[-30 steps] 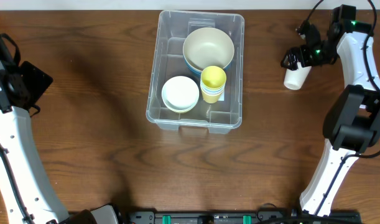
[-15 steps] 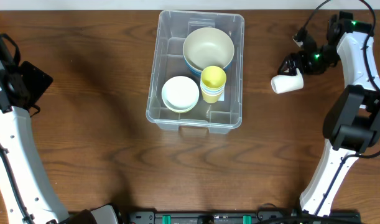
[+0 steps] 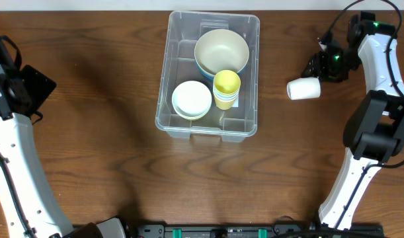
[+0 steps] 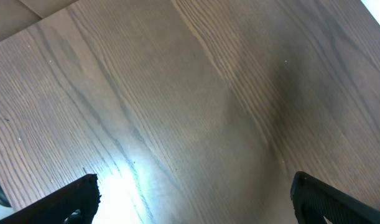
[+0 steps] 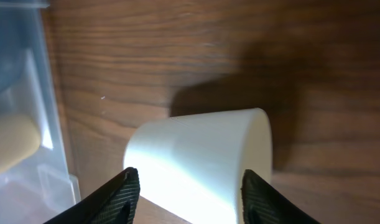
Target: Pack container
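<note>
- overhead view: the container (image 3: pixel 207 132) sits at the far middle of the table (image 3: pixel 109 152), already holding a cream bowl (image 3: pixel 221 50), a stack of white bowls (image 3: pixel 192 99) and stacked yellow cups (image 3: pixel 227 88).
- my right gripper (image 5: pixel 191 198) is part open at a white cup (image 3: pixel 303 88), its fingers apart and not clamped on it. the cup lies tilted on its side, off to the right of the container and apart from it.
- my left gripper (image 4: pixel 196 208) is spread wide with nothing between the fingers, over bare wood at the left.
- handling, as i judge it: the container looks like thin clear plastic, so light, a bit flexible and likely to slide on the wood if bumped. the rounded rim is the place to take it (the walls would bow).
- the cup seems light, rigid and smooth, so it could slip or twist in a side pinch.
- in the way: the container's near right wall, and the yellow cups just inside it. the free spots look like the front right corner and the left strip behind the white bowls.
</note>
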Available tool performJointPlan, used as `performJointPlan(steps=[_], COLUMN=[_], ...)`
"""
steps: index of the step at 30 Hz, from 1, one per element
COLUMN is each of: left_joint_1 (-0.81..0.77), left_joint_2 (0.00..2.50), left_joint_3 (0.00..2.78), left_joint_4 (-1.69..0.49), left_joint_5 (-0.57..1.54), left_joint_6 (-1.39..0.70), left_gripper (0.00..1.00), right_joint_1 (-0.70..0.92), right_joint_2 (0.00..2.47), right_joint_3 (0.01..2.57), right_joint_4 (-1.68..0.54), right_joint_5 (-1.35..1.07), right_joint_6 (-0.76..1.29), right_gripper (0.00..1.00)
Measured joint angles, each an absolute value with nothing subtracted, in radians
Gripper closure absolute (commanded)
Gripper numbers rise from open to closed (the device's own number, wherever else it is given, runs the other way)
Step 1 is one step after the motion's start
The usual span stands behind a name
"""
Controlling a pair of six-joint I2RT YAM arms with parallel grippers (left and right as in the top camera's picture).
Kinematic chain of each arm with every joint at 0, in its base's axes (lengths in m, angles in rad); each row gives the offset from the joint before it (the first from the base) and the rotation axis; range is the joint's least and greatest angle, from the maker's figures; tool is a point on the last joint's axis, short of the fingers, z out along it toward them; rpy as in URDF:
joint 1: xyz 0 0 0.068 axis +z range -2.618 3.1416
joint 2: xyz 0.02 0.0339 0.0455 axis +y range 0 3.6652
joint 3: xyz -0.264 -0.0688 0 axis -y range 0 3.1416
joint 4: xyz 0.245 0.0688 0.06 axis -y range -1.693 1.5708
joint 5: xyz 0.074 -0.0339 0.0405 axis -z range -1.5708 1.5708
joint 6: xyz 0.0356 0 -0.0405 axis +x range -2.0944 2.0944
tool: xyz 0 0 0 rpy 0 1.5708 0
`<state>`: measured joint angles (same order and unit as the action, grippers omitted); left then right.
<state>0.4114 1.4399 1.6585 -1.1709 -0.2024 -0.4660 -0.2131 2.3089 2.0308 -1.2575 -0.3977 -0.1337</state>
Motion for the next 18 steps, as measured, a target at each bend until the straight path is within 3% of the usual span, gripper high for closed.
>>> performJointPlan(steps=[3,18], left_joint_1=[0.411,0.411], left_joint_2=[1.44,1.44], left_joint_3=[1.658,1.658], left_joint_4=[-1.171,-1.171], left_joint_5=[-0.202,-0.202], left_joint_6=[-0.466,-0.466], left_gripper=[0.02,0.02], right_joint_1=[-0.213,-0.263], right_joint_2=[2.309,2.309], right_joint_3=[2.031,1.987], right_joint_4=[-1.26,-1.271], right_joint_5=[-0.365,-0.469], right_joint_6=[-0.104,-0.025], right_gripper=[0.41,0.41])
